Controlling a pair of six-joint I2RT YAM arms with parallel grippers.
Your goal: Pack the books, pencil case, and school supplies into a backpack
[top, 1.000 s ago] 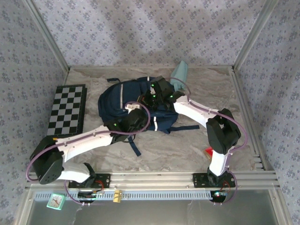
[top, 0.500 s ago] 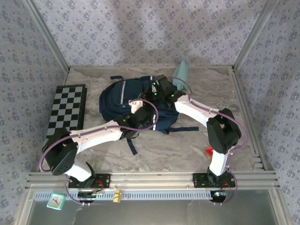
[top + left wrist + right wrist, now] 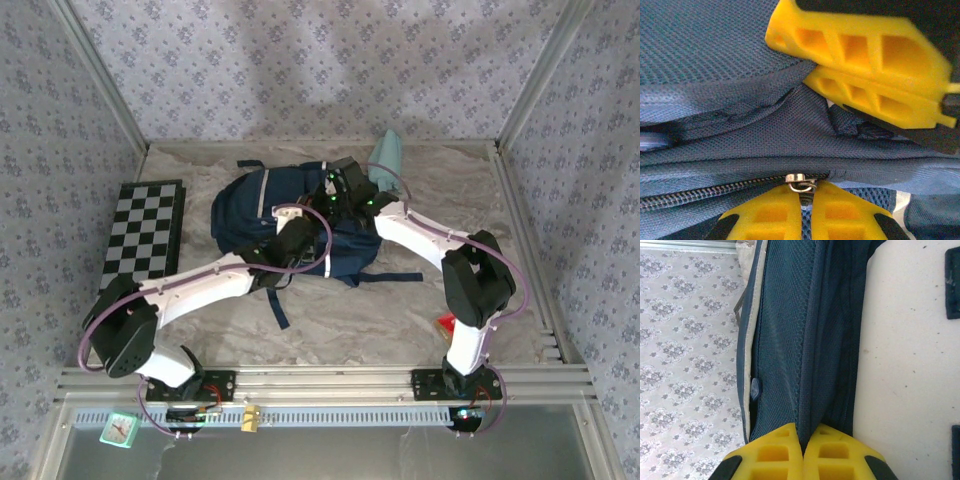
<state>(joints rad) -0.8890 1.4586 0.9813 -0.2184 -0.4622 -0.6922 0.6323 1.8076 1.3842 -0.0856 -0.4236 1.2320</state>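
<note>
The navy backpack (image 3: pixel 262 212) lies in the middle of the table. My left gripper (image 3: pixel 805 193) is shut on the metal zipper pull (image 3: pixel 800 182) at the end of the backpack's zipper (image 3: pixel 710 193). My right gripper (image 3: pixel 802 434) is shut on a fold of the backpack's mesh fabric (image 3: pixel 790 340); its yellow fingers (image 3: pixel 865 75) sit just beyond the zipper in the left wrist view. The teal pencil case (image 3: pixel 385 152) lies behind the backpack at the back of the table. The red school supplies packet (image 3: pixel 446 322) lies by the right arm's base. The books are out of view.
A black-and-white checkered board (image 3: pixel 145 232) lies at the left of the table. Dark backpack straps (image 3: pixel 385 275) trail toward the front. Metal frame posts and patterned walls close in the table on three sides.
My left arm has reached further onto the backpack and its jaws have closed on the zipper pull. The right gripper has kept its hold on the fabric.
</note>
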